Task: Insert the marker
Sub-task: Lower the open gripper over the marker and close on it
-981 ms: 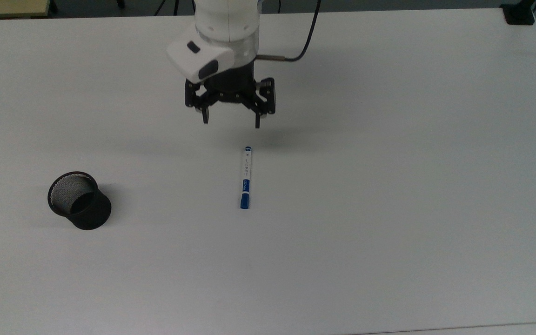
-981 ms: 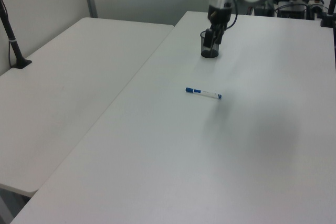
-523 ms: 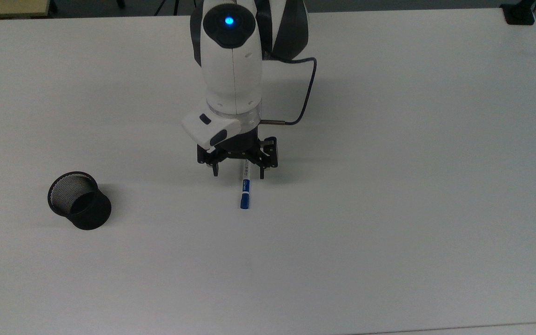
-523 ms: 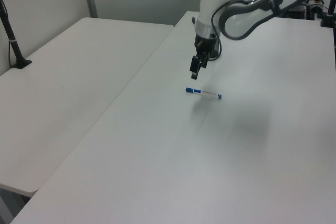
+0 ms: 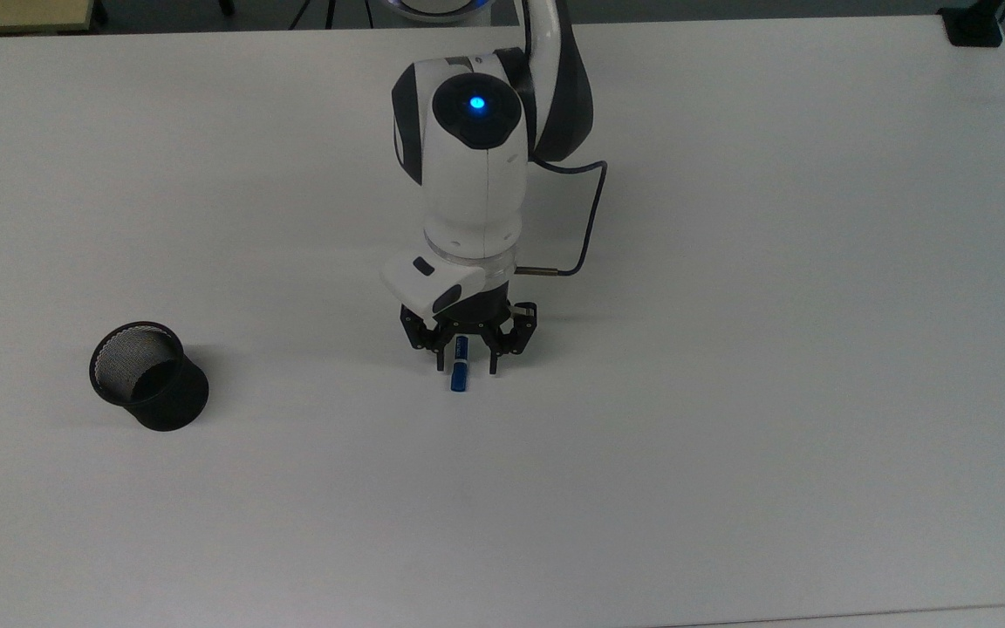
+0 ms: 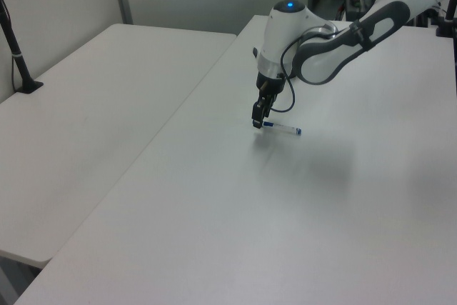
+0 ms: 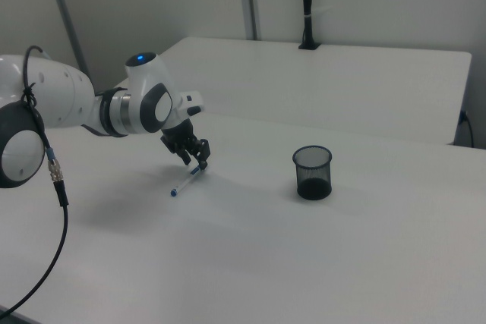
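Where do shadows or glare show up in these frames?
Top view: soft shadow on the table behind the end effector, another beside the mesh cup. Left view: faint grey smudge past the marker. Right view: diffuse shadow under the arm; no harsh glare.

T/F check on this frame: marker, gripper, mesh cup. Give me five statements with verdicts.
1. The marker lies flat on the table. True.
2. The gripper straddles the marker near its blue-capped end. True.
3. The marker already stands in the mesh cup. False: the cup holds no marker.
4. The mesh cup lies tipped on its side. False: it stands upright.
5. In the top view, the cup is at the gripper's left. True.
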### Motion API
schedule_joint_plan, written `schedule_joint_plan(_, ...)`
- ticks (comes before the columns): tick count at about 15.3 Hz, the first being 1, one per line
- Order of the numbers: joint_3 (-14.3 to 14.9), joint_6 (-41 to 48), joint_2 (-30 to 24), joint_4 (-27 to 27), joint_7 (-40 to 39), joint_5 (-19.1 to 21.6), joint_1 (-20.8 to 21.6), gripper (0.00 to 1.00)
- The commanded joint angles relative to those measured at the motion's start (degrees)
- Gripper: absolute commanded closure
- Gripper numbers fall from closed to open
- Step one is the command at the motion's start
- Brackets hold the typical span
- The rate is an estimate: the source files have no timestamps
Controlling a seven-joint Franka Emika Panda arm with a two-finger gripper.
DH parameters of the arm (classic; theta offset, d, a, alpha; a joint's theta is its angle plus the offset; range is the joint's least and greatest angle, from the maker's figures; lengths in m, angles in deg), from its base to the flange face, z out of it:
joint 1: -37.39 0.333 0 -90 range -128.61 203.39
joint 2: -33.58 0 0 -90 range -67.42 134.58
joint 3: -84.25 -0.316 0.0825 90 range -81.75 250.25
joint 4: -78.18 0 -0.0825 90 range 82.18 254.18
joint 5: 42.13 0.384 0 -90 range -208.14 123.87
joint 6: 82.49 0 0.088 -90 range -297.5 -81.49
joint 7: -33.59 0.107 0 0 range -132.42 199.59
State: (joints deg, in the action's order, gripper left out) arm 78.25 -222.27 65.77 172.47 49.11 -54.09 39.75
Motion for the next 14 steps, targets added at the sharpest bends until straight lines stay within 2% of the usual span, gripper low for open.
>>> schedule_joint_plan(1, 0.29, -2.70, 2.17, -1.04, 3.81, -2.98, 0.63, 0.50)
schedule_joint_plan(2, 0.38, -2.70, 2.27, -1.04, 3.90, -3.07, 0.63, 0.52)
schedule_joint_plan(5, 0.38, -2.70, 2.27, -1.04, 4.08, -3.07, 0.80, 0.83)
schedule_joint_plan(7, 0.38, -2.61, 2.18, -1.04, 4.17, -3.07, 0.80, 0.95)
schedule_joint_plan(11, 0.64, -2.43, 1.83, -3.76, 4.08, -2.81, 0.19, 0.98)
schedule_joint_plan(14, 1.52, -2.52, 0.87, -4.81, 4.08, -2.98, -2.09, 0.97)
